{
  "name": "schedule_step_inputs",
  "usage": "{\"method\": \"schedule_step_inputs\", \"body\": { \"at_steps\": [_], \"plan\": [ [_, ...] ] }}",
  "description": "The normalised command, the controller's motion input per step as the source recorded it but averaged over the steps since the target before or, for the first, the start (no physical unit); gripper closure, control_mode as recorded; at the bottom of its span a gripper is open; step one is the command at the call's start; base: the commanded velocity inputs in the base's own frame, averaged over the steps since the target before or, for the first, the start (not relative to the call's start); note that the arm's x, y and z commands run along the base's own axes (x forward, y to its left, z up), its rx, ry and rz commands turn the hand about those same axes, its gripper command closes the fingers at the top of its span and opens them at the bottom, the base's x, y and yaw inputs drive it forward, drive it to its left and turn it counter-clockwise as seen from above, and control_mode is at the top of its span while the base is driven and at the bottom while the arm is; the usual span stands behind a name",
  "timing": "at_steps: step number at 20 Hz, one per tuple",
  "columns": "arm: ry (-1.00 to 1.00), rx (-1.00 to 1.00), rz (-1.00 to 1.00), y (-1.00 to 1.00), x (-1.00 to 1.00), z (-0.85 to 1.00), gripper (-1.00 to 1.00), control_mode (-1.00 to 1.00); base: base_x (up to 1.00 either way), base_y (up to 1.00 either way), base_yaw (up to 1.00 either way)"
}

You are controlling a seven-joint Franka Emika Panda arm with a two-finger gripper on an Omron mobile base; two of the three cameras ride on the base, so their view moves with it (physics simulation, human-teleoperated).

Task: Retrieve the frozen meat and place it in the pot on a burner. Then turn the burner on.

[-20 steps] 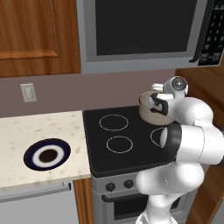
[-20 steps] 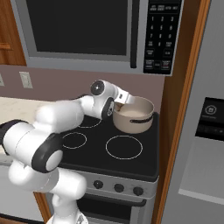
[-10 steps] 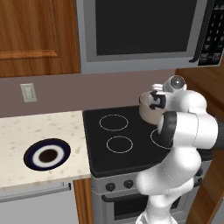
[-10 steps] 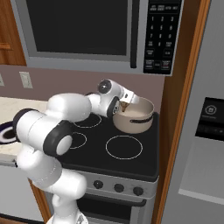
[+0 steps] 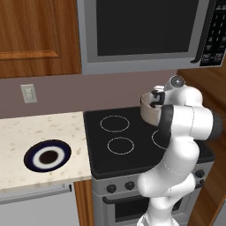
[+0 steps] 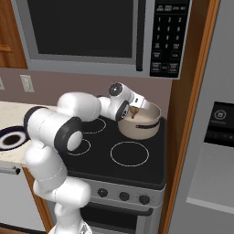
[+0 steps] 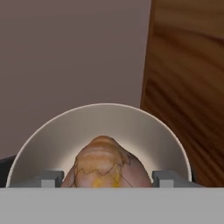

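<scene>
The pot stands on the stove's back right burner, also seen as the pot behind my arm. In the hand view the pot's pale inner wall opens just past my fingertips. The frozen meat, a golden-brown lump, sits between my two fingers, and my gripper is shut on it. From the right base view the frozen meat hangs in my gripper over the pot's near left rim. My gripper sits at the pot's top edge.
A dark blue-rimmed plate lies on the speckled counter at left. The black stove top has bare burner rings, with knobs along its front. A microwave hangs overhead, a wooden panel stands right of the pot.
My arm has swung further over the stove and its elbow has risen. The gripper, holding the meat, has moved slightly further over the pot's rim.
</scene>
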Motion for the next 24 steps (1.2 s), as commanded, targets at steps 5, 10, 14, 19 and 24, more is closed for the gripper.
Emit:
{"method": "schedule_step_inputs", "body": {
  "at_steps": [5,10,14,19,24],
  "plan": [
    [0.01,0.0,0.0,-0.13,0.22,-0.24,1.0,-1.0,0.0,0.0,0.0],
    [0.0,0.0,0.0,-0.09,0.22,-0.11,1.0,-1.0,0.0,0.0,0.0],
    [0.02,0.0,0.0,-0.08,0.19,-0.13,1.0,-1.0,0.0,0.0,0.0],
    [0.04,0.0,0.0,-0.09,0.16,-0.19,1.0,-1.0,0.0,0.0,0.0],
    [0.02,0.0,0.0,-0.08,0.18,-0.13,1.0,-1.0,0.0,0.0,0.0]
  ]
}}
